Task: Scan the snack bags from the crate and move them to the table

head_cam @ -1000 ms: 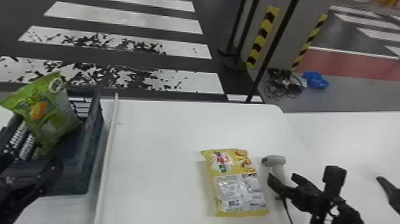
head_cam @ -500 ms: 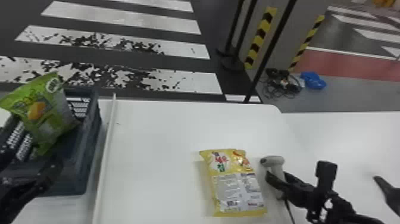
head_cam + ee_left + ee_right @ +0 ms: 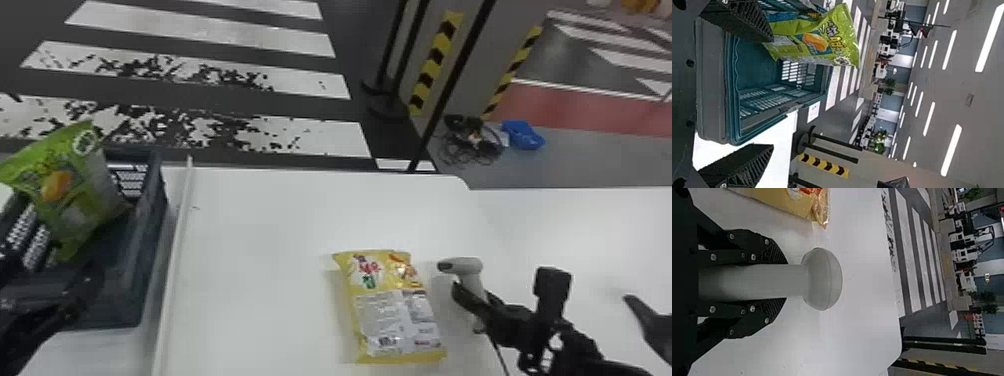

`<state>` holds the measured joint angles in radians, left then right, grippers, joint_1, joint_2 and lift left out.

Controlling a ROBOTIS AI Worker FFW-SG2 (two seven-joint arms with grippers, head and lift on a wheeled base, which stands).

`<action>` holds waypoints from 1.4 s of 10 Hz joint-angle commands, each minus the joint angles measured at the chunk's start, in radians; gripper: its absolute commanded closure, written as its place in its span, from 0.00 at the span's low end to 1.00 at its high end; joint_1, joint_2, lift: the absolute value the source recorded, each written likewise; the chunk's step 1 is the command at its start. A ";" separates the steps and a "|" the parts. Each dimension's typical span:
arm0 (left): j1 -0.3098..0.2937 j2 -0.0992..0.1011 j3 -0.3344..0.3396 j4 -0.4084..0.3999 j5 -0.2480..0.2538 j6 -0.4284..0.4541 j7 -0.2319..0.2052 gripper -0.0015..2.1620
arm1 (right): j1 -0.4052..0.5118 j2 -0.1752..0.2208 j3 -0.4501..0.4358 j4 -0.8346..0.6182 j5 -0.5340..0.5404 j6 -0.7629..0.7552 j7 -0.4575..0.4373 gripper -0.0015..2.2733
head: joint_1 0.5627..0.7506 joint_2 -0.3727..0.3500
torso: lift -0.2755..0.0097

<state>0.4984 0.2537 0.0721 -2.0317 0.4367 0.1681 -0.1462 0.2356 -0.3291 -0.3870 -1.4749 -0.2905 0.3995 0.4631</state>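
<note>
Have the pale scanner (image 3: 469,266) held by its handle in the right end effector (image 3: 472,296), with fingers closed in against both sides of the grip, toward the right on the counter (image 3: 260,230). Just left of it, apart, can make out the yellow snack bag (image 3: 392,310) lying flat, showing its printed back. Have the left end effector (image 3: 55,305) spread wide and empty by the near side of the dark crate (image 3: 159,210) at left. Inside that crate, find the green snack bag (image 3: 75,185) propped up above the rim, with a blue packet (image 3: 789,15) partly hidden behind it.
</note>
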 commanded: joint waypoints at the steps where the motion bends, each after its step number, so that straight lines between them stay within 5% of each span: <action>1: 0.000 0.002 0.000 -0.002 0.004 0.000 -0.001 0.02 | 0.074 0.025 -0.038 -0.156 -0.016 0.072 -0.015 0.99 | 0.70 0.14 | 0.63; 5: -0.035 0.016 -0.034 0.004 0.016 -0.003 -0.007 0.02 | 0.369 0.148 -0.090 -0.728 -0.058 0.241 -0.178 0.99 | 0.70 0.18 | 0.63; 8: -0.040 0.021 -0.043 0.005 0.024 -0.012 -0.007 0.02 | 0.510 0.234 -0.105 -0.858 -0.093 0.223 -0.196 0.99 | 0.70 0.19 | 0.63; 14: 0.012 0.013 0.015 -0.012 0.065 -0.080 -0.024 0.02 | 0.679 0.272 0.148 -0.920 0.033 0.152 -0.255 0.99 | 0.70 0.38 | 0.63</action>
<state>0.5075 0.2669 0.0808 -2.0402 0.4970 0.0911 -0.1710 0.9061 -0.0571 -0.2664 -2.3987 -0.2809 0.5623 0.2069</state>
